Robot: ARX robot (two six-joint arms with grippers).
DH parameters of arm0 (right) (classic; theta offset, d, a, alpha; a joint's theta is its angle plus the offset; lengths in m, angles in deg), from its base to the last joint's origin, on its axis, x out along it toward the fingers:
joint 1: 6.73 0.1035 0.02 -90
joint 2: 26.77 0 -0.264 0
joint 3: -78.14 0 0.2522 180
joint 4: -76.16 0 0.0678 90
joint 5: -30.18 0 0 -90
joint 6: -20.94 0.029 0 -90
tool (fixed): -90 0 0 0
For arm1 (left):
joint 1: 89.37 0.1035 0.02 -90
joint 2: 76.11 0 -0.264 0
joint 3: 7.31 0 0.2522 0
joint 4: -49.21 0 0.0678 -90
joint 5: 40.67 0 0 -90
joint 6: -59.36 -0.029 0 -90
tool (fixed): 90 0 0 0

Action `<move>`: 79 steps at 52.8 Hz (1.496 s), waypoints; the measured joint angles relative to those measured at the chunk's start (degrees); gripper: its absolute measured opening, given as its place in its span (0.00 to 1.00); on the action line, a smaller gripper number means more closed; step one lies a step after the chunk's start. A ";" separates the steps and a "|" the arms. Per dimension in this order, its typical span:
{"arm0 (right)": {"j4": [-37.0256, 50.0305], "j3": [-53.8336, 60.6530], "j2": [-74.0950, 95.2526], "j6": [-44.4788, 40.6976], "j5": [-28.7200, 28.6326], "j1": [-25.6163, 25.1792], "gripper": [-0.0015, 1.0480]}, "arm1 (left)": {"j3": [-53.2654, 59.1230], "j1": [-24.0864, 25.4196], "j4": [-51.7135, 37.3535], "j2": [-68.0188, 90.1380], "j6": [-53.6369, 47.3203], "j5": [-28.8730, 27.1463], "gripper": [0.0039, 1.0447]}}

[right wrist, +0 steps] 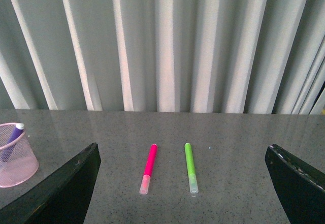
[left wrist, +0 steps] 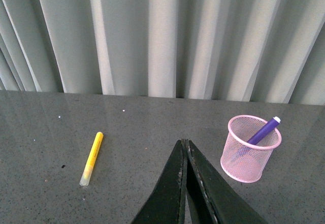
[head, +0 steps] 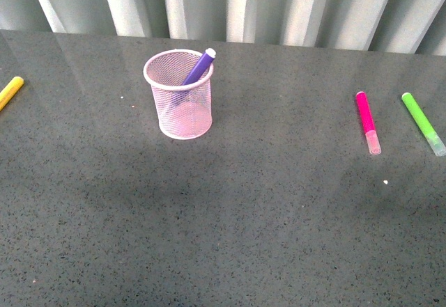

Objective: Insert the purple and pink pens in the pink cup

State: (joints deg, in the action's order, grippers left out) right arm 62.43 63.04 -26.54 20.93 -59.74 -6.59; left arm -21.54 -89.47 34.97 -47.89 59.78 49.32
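The pink cup point(head: 179, 95) stands upright at the back left of the grey table, and the purple pen point(head: 198, 66) leans inside it with its end over the rim. The pink pen point(head: 367, 121) lies flat on the table at the right. Neither arm shows in the front view. In the left wrist view my left gripper point(left wrist: 184, 144) is shut and empty, with the pink cup point(left wrist: 249, 149) beside it and the purple pen point(left wrist: 263, 131) in the cup. My right gripper point(right wrist: 183, 153) stands wide open, empty, with the pink pen point(right wrist: 148, 167) lying ahead between its fingers.
A lime-green marker point(head: 422, 122) lies just right of the pink pen, also seen as the green marker point(right wrist: 190, 166) in the right wrist view. A yellow marker point(head: 10, 92) lies at the table's left edge. A pleated grey curtain point(head: 230, 4) backs the table.
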 joint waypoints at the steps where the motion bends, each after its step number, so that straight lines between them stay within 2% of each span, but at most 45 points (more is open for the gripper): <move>1: 0.00 0.00 0.00 -0.02 0.00 0.00 0.93 | 0.00 0.00 0.61 -0.66 0.00 0.00 0.03; 48: 0.00 0.00 0.00 -0.02 0.00 0.00 0.93 | 0.00 0.00 17.73 -18.16 0.00 0.00 0.03; 53: 0.00 0.00 0.00 -0.02 0.02 0.00 0.93 | -0.02 0.00 27.52 -26.45 0.00 -0.02 0.03; 63: 0.00 0.00 0.00 -0.02 0.02 0.00 0.93 | -0.02 0.00 27.96 -28.00 0.00 0.02 0.03; 70: 0.00 0.00 0.00 -0.02 0.00 0.00 0.93 | -0.02 0.00 27.98 -28.00 0.00 0.00 0.25; 76: 0.00 0.00 0.00 -0.02 0.00 0.00 0.93 | -0.02 0.00 27.98 -28.00 0.00 0.00 0.51; 78: -4.20 -1.33 2.05 2.25 6.91 1.73 0.93 | -0.02 0.00 27.98 -28.00 0.00 0.02 0.60; 79: -7.63 -2.89 5.44 4.17 12.76 2.69 0.93 | -0.02 0.00 27.98 -28.00 0.00 0.00 0.65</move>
State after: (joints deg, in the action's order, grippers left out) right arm 54.81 60.15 -21.10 25.10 -46.98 -3.90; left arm -21.56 -89.47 62.94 -75.88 59.78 49.32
